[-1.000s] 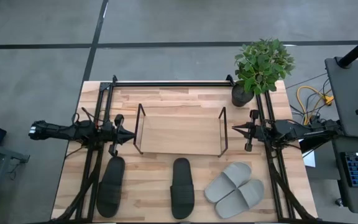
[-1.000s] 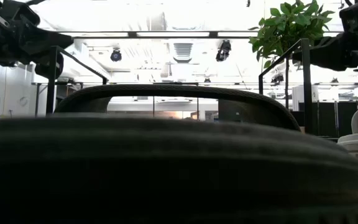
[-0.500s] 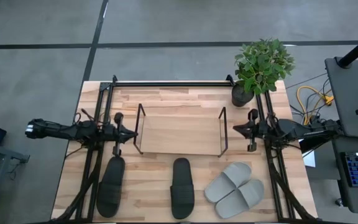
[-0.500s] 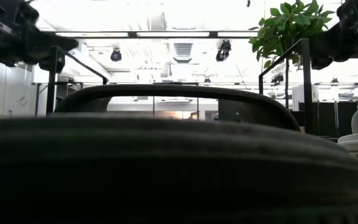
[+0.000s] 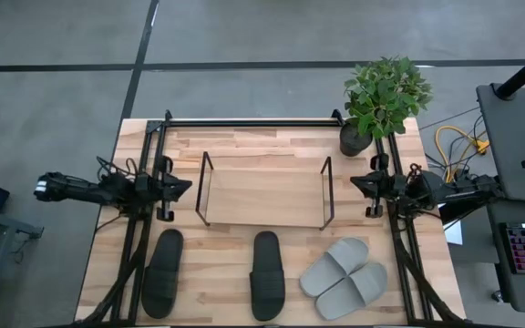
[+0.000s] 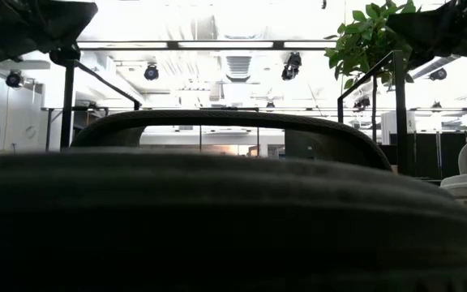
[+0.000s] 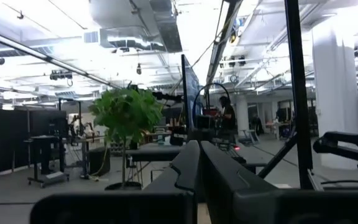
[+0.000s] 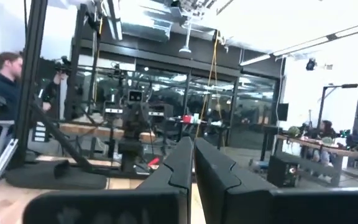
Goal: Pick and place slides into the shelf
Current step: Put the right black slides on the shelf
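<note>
The shelf [image 5: 264, 195], a light wood board with thin black wire end frames, stands mid-table with nothing on it. Two black slides lie sole-down near the front edge, one at the left [image 5: 163, 272] and one in the middle [image 5: 267, 274]; the middle one fills the low view [image 6: 217, 219]. The light grey pair [image 5: 344, 276] lies side by side at the front right. My left gripper [image 5: 188, 185] is shut and empty, left of the shelf. My right gripper [image 5: 354, 181] is shut and empty, right of the shelf. Their shut fingers show in the left wrist view [image 7: 199, 163] and the right wrist view [image 8: 193, 159].
A potted plant [image 5: 383, 98] stands at the table's far right corner. A larger black rail frame [image 5: 253, 121] runs along the far edge and down both sides of the table. Bare wood lies between the shelf and the slides.
Both grippers have risen in the low view. The slides and the shelf have stayed where they were.
</note>
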Available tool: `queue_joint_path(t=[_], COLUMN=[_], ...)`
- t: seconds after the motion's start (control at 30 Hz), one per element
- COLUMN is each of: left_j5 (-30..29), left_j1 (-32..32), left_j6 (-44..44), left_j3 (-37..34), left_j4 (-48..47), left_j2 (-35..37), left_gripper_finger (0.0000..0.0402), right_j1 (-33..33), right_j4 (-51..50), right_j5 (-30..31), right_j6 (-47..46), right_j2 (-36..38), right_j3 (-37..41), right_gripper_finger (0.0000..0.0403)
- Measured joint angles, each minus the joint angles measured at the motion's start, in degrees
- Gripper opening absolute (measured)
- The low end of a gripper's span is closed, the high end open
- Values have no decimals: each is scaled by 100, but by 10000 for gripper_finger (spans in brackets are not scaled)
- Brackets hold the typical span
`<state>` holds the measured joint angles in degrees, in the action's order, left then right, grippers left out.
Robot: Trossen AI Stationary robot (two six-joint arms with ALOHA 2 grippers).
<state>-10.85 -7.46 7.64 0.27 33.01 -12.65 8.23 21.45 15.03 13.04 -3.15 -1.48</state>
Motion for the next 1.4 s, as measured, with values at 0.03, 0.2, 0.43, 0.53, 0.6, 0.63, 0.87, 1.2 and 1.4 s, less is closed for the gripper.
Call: queue_joint_path(t=[0.03,0.2,0.43,0.53,0.6,0.63,0.87,1.2,1.4], left_j5=[2,6,1055,1473,1490,1478,1422,1481,1480], left_j1=[0,0,-4,-9,-9,-9,-4,-4,-4], left_j6=[-85,-237,-275,-283,-283,-279,-278,-282,-282], left_j3=[0,0,189,360,443,469,564,629,632], left_j4=[1,212,404,437,543,689,1970,1993,2010], left_j2=[-57,-382,-859,-1104,-1279,-1380,-2004,-2264,-2217], left_gripper_finger=[0,0,13,38,56,64,89,89,89], right_j1=[0,0,2,2,7,7,79,660,1106], right_j4=[-1,307,585,-57,-267,-286,-608,-1870,-1974], right_j5=[0,-517,-2404,-2409,-2422,-2420,-2423,-2343,-1561], right_j6=[-169,-680,-1010,-1029,-1130,-1154,-1133,-1012,-800], right_j2=[-3,-6,-54,-309,-637,-838,-2259,-3914,-4579], right_j3=[0,0,-396,-638,-817,-919,-1912,-3148,-3499], right_gripper_finger=[9,9,47,72,89,97,126,122,111])
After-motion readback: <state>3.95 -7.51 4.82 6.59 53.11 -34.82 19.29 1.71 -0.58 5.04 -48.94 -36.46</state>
